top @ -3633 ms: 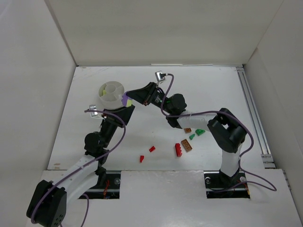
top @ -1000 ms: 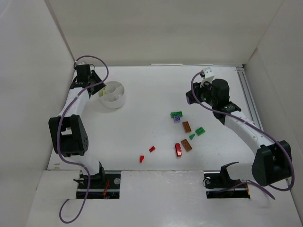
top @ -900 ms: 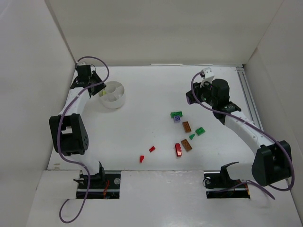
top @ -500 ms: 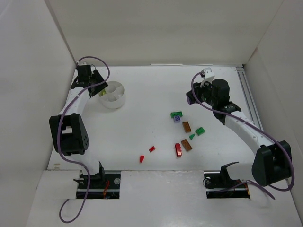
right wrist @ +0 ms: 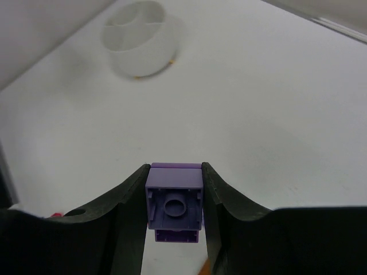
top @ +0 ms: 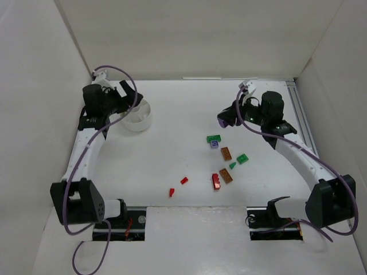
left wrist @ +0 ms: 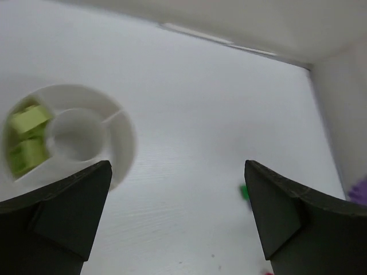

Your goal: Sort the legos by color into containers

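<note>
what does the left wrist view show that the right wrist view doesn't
Only the left wrist view: yellow-green bricks in an outer compartment of the white cup, and the left pincer wide open, empty. Only the right wrist view: a purple brick clamped in the right pincer. Both: the white cup.

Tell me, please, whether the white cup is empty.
Not empty: two yellow-green bricks lie in one outer compartment of the cup.
</note>
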